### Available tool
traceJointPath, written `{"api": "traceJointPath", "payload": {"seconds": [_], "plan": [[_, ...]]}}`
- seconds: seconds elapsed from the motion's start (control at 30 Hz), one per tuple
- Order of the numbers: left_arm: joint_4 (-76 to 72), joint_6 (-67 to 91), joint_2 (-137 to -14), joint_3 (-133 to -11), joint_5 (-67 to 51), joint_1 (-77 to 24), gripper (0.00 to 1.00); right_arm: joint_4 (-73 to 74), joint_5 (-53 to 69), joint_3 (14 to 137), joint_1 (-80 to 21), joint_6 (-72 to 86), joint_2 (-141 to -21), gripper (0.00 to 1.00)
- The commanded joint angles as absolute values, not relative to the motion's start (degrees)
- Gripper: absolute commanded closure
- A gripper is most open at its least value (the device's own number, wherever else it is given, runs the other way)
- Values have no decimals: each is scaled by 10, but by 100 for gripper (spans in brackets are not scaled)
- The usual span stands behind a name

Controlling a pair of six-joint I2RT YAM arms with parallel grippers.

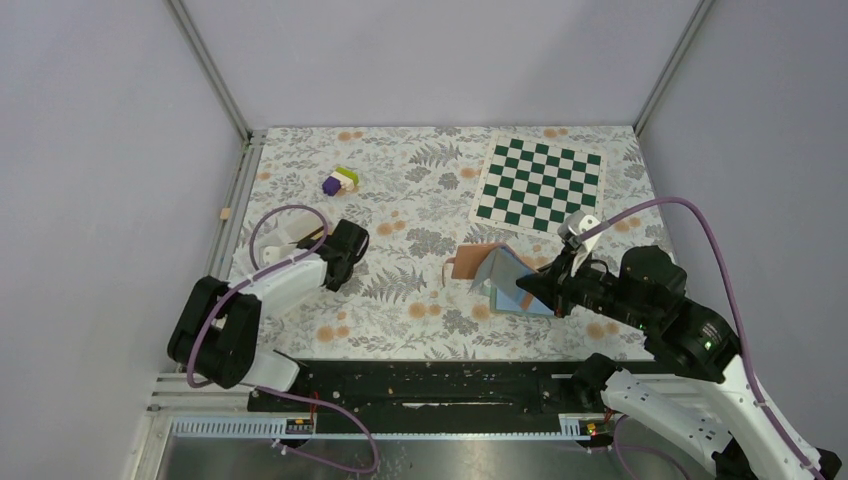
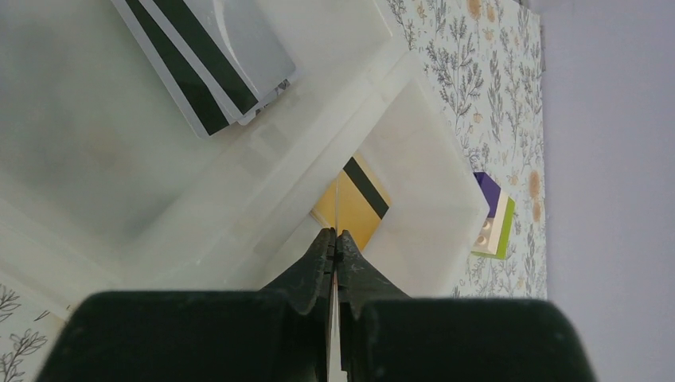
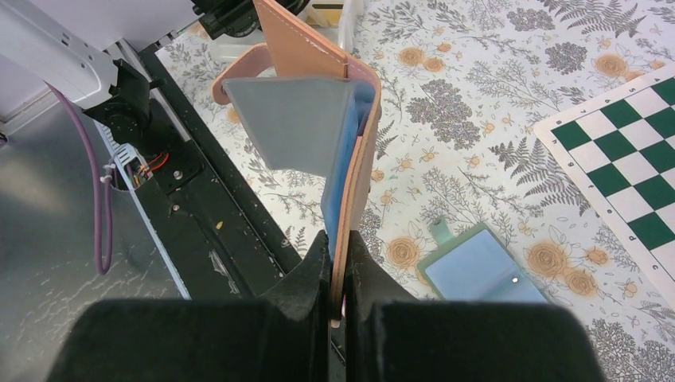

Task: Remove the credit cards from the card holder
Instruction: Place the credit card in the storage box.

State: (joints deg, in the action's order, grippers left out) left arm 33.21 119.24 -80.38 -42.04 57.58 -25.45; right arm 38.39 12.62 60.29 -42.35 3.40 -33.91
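Note:
My left gripper (image 2: 335,235) is shut on a thin card (image 2: 336,199) seen edge-on, hanging above a white translucent bin (image 2: 430,159). In the bin lies a yellow-orange credit card (image 2: 354,208) with a black stripe. Grey striped cards (image 2: 219,68) lie in the neighbouring section. In the top view the left gripper (image 1: 345,255) hovers by that bin (image 1: 285,238). My right gripper (image 3: 341,239) is shut on the tan cover of the card holder (image 3: 302,119), held upright with its blue pages fanned open. From above, the right gripper (image 1: 535,285) grips the holder (image 1: 495,268) mid-table.
A light-blue sleeve with a green rim (image 3: 477,267) lies flat on the floral cloth under the holder. A green chessboard mat (image 1: 540,182) sits at the back right. A purple, white and green block (image 1: 340,181) is behind the bin. The black base rail (image 1: 430,385) runs along the near edge.

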Motion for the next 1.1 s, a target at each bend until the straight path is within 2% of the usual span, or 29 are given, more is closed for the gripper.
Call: {"api": "traceJointPath", "payload": {"seconds": [0.0, 0.33, 0.87, 1.0, 1.07], "plan": [[284, 1541, -831, -432, 616, -249, 100, 383, 114, 626, -421, 25, -345, 100], [170, 1540, -864, -415, 644, -230, 100, 392, 109, 625, -421, 16, -368, 100], [-162, 1539, -1000, -331, 623, -223, 100, 435, 93, 681, -421, 3, -435, 100], [-198, 1537, -1006, -327, 630, -227, 75, 426, 91, 684, -421, 7, -443, 100], [-176, 1537, -993, -330, 634, -226, 67, 424, 90, 684, -421, 14, -444, 100]]}}
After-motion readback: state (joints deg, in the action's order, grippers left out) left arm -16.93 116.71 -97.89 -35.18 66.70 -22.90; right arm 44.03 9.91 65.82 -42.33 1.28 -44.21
